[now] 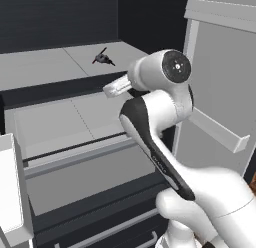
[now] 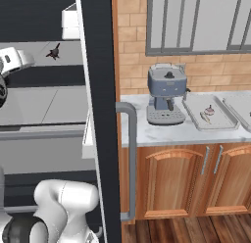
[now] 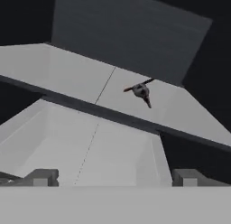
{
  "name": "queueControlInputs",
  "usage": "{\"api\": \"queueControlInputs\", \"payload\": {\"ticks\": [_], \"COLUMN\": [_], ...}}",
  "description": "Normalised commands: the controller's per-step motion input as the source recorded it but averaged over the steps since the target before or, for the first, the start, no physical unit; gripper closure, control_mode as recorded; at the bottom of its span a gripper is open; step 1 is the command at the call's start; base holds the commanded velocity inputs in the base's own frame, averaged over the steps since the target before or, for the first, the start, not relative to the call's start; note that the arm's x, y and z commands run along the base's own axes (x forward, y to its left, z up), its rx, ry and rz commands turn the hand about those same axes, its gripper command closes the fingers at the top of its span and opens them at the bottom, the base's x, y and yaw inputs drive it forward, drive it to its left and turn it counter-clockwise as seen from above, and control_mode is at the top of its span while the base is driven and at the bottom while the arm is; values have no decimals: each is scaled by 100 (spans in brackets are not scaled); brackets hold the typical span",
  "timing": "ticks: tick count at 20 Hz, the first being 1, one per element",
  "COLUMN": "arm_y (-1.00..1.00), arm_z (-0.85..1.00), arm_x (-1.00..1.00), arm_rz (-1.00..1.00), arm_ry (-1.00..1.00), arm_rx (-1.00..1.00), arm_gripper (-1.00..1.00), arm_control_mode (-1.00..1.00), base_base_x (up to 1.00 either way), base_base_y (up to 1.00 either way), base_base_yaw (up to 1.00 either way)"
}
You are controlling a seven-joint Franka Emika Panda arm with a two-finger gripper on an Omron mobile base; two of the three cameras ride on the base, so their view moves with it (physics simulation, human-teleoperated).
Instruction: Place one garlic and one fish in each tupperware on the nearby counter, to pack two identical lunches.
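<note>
A small dark fish (image 3: 142,91) lies on the upper grey fridge shelf (image 3: 72,74), also seen as the fish (image 1: 102,58) and the fish (image 2: 54,52). My gripper (image 3: 115,178) is open and empty. It hangs over the lower shelf, short of the fish and above its level. On the marble counter (image 2: 162,134) stands a tupperware (image 2: 221,123) holding one garlic (image 2: 210,109) and one fish (image 2: 205,118). A second tupperware (image 2: 243,108) is cut off by the right edge, and its contents are hidden.
The fridge door (image 1: 220,92) stands open on the arm's right, with a door bin (image 1: 222,133) jutting inward. A blue-grey coffee machine (image 2: 166,95) sits on the counter left of the trays. A white bin (image 1: 10,182) is at the near left.
</note>
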Motion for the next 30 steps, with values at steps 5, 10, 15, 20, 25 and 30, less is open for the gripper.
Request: {"api": "queueControlInputs", "payload": {"ticks": [5,10,15,20,25,30], "arm_y": [-39,-9,17,16,27,33], "arm_z": [76,17,-32,-30,-27,-10], "arm_x": [58,36,54,65,87,88], "arm_rz": [5,0,-8,-1,-4,-3], "arm_ry": [21,22,10,6,0,0], "arm_rx": [41,14,0,-3,-9,-6], "arm_gripper": [-100,-100,-100,-100,-100,-100], "arm_control_mode": [-100,-100,-100,-100,-100,-100], "base_base_x": [0,0,0,0,0,0], "base_base_y": [0,0,0,0,0,0], "base_base_yaw": [0,0,0,0,0,0]}}
